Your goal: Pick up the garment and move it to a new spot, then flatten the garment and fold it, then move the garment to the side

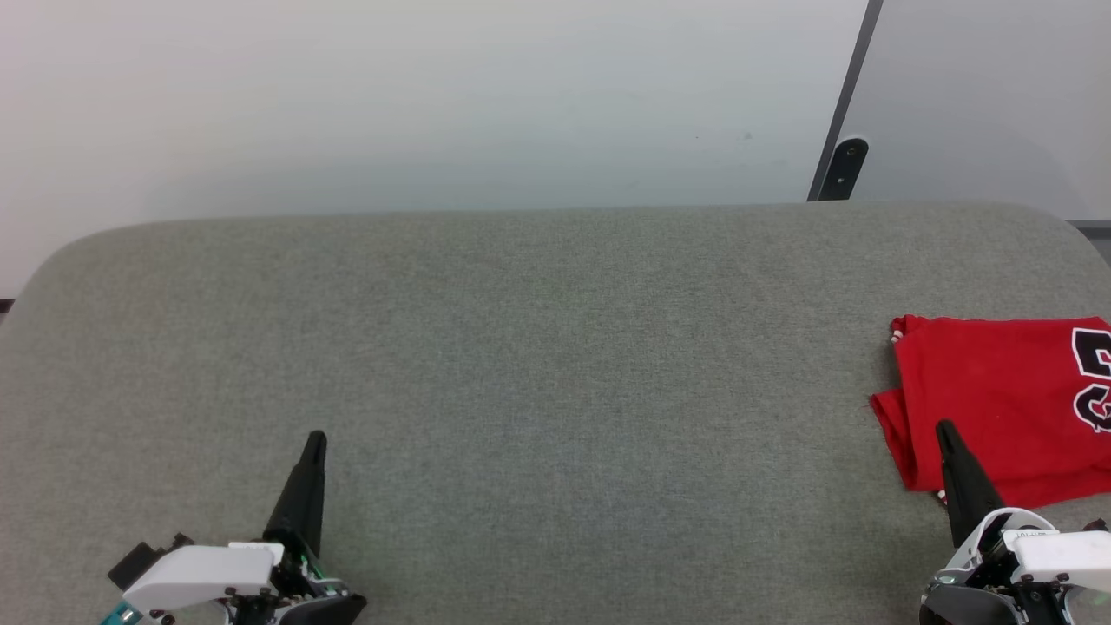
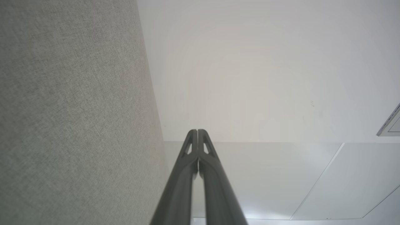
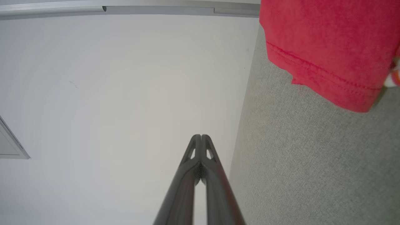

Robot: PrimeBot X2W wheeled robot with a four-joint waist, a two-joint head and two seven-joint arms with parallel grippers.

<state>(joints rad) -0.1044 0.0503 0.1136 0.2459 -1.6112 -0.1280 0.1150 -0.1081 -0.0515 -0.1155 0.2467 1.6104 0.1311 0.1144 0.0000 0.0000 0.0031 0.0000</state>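
Shirt [image 1: 998, 399]: red, folded; lies at the far right of the grey pad [image 1: 555, 347]; black lettering faces up; its right part runs out of view
Left claw [image 1: 317, 438]: fingers pressed together, nothing between them; sits low at the pad's near left; well apart from the shirt
Right claw [image 1: 944, 427]: fingers together, empty; near right; tip just by the shirt's near left corner; from its wrist it looks clear of the cloth
Backdrop: pale wall [image 1: 434, 104] behind the pad
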